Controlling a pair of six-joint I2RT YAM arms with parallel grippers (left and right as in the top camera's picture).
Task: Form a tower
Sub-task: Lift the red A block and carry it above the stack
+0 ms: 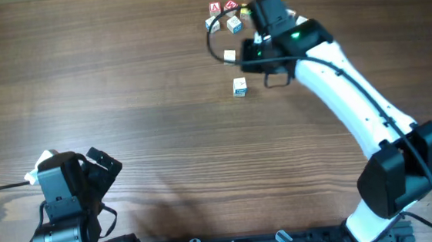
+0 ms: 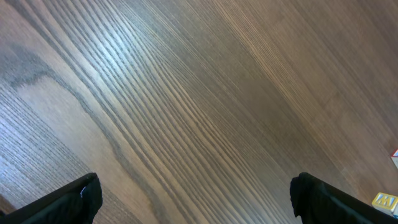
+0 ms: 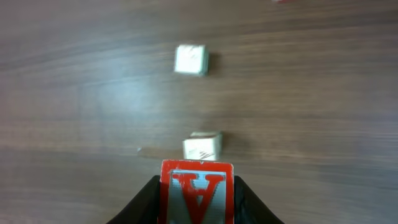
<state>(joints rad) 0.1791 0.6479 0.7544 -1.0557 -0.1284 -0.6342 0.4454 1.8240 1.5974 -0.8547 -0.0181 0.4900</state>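
Presently, right gripper [image 3: 196,184] clamps the red "A" cube [image 3: 198,196], a tower piece; a marked cube [image 3: 202,148] sits just beyond it, a plain cube [image 3: 190,60] farther beyond. Left gripper [image 2: 196,202] gapes wide.

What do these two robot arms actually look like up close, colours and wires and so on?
The right arm has a long white shell with chunky black joints, a small green light and a thin black cable looping beside it. The left arm is mostly black blocks. Both end in black fingers.
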